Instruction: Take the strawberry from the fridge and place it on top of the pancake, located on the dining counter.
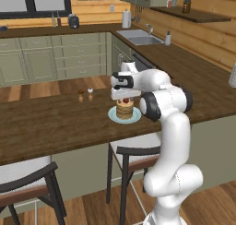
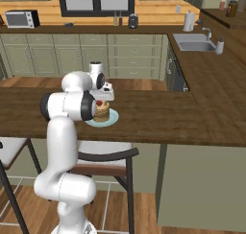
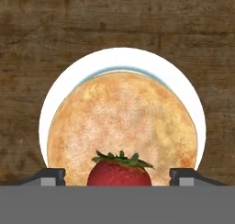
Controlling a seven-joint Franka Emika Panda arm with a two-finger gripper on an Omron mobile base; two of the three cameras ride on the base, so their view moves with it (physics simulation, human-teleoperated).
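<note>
Now the strawberry [image 3: 120, 171] sits on the plated pancake [image 3: 121, 126], between the spread, empty gripper [image 3: 118, 176] tips.

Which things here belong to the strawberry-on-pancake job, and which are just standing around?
Job:
- strawberry, between the tool's spread fingertips
- pancake on its plate
- dining counter

Lying about:
- two small shakers on the counter
- stools
- sink
- paper towel roll
- microwave
</note>
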